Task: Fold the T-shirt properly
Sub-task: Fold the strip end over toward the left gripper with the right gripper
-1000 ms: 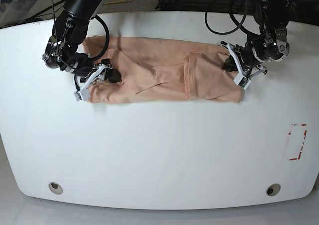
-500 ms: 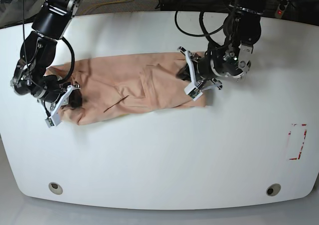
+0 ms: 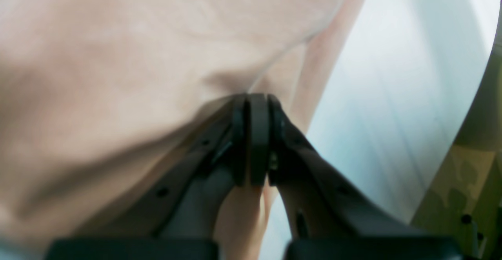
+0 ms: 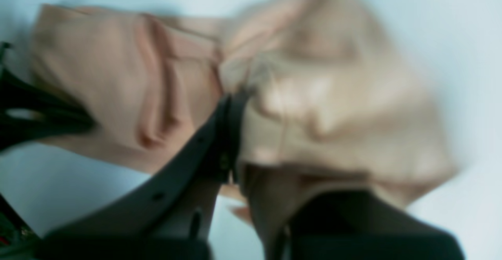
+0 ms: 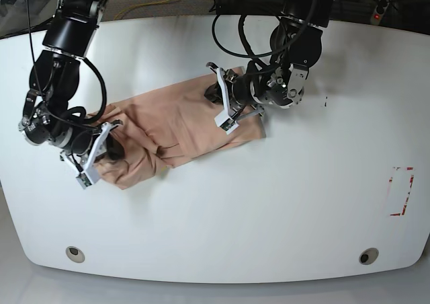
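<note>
- I am pinching the T-shirt [image 5: 175,126] in my left gripper [image 5: 225,107], holding that end nearly still.
- My right gripper [image 5: 94,157] is clamping the other end, moving it.

Two black robot arms with rounded joints and looped black cables; the left gripper [image 5: 226,107] and right gripper [image 5: 96,152] have dark fingers with white edging and small screw holes.

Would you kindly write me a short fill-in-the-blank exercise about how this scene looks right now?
1. The T-shirt lies on a ____ table.
2. The left gripper is ____ on the fabric.
3. In the base view, the right gripper holds the shirt's ____ end.
4. The shirt's colour is ____.

Missing words: white; shut; left; peach
</note>
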`<state>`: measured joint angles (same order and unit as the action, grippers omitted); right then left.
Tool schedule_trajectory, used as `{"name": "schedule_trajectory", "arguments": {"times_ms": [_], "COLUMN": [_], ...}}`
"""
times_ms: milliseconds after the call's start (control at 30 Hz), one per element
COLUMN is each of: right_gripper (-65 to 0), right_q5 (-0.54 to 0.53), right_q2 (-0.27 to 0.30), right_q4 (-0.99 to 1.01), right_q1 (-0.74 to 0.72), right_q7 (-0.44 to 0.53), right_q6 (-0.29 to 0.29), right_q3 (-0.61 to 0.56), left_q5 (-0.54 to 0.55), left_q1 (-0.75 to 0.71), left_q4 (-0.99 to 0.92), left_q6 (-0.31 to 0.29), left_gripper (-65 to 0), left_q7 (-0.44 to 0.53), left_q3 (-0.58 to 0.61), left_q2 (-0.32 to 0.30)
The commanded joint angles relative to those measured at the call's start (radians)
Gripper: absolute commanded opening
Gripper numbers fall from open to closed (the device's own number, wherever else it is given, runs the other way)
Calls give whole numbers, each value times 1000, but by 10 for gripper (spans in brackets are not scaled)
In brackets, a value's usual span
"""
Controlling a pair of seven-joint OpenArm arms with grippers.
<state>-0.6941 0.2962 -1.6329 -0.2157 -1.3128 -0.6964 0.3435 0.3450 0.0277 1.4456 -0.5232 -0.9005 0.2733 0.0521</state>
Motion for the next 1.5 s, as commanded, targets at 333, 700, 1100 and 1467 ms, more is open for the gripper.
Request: {"name": "schedule_trajectory", "arguments": {"times_ms": [333, 700, 1100, 1467], "right_gripper": [-650, -650, -650, -650], "right_q5": [-26, 14, 129, 130], "right_q2": [-153, -257, -269, -262], "right_q4": [-62, -85, -88, -85], "right_q1": [14, 14, -4, -20], "right_q7": [26, 28, 82, 85], "right_q6": [-2, -2, -2, -2], "right_q3": [-142, -263, -360, -360], "left_q5": [18, 24, 26, 19], "left_q1": [42, 42, -56, -176], "left_q4": [-1, 7, 289, 323], "left_q6": [-4, -10, -159, -175], "left_gripper": [-650, -650, -650, -650], "left_q7": [16, 51, 50, 1], "left_q3": [-7, -56, -259, -239], "left_q2": [2, 2, -62, -200]}}
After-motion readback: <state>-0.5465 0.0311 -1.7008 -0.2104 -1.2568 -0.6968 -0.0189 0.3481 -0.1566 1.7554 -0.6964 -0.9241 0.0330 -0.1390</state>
